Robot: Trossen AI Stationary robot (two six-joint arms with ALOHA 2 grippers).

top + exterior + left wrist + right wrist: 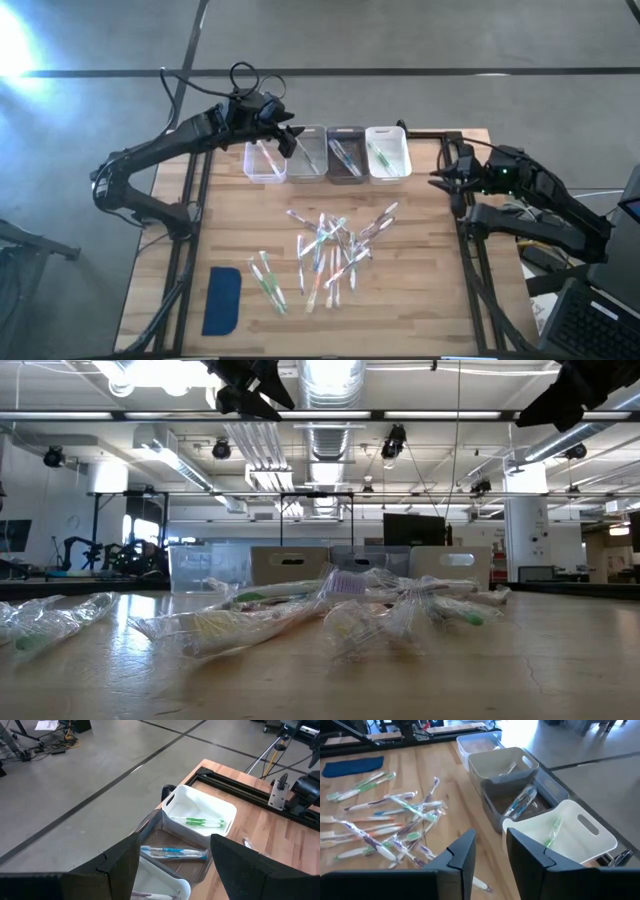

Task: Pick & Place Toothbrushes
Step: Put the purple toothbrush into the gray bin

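We count four bins (327, 152), each holding one or two toothbrushes, a toothbrush pile (330, 252) on the table (420, 300), one blue pad (222, 299), left gripper (287, 138) spread wide and empty, right gripper (443, 178) slightly parted and empty.

Four small bins (327, 153) are lined up at the table's twelve o'clock edge. Roughly twenty wrapped toothbrushes (330, 250) are scattered at the centre. One blue pad (222, 300) is seen at seven o'clock.
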